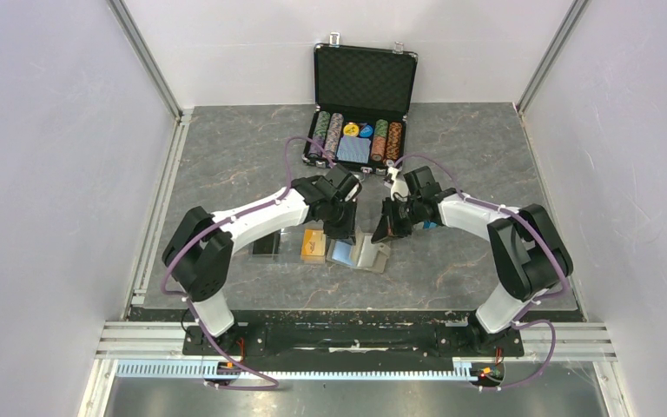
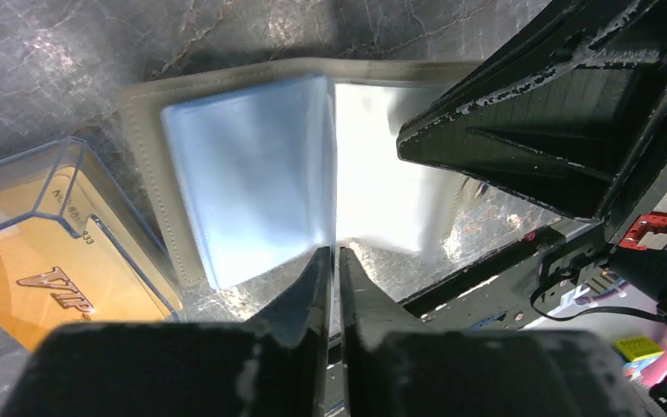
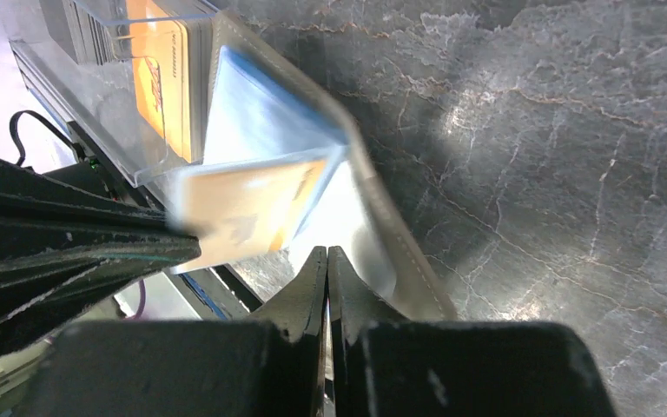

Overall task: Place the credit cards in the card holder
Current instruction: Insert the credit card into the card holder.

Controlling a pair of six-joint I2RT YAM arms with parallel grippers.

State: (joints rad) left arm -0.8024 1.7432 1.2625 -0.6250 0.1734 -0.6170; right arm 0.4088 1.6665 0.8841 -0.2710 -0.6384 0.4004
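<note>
Credit cards [image 1: 314, 245] in orange sit boxed beside the open card holder [image 1: 372, 258], over which the left gripper [image 2: 333, 257] and right gripper [image 3: 326, 257] each have fingers pressed together (pinching what, I cannot tell), a blurred orange card [image 3: 243, 208] against its blue lining, the poker chip case [image 1: 363, 104] well beyond.

Overhead light is glaring off the tabletop [image 3: 504, 122]; wrist views are blurring the wallet [image 2: 243, 174], washing out its centre.
</note>
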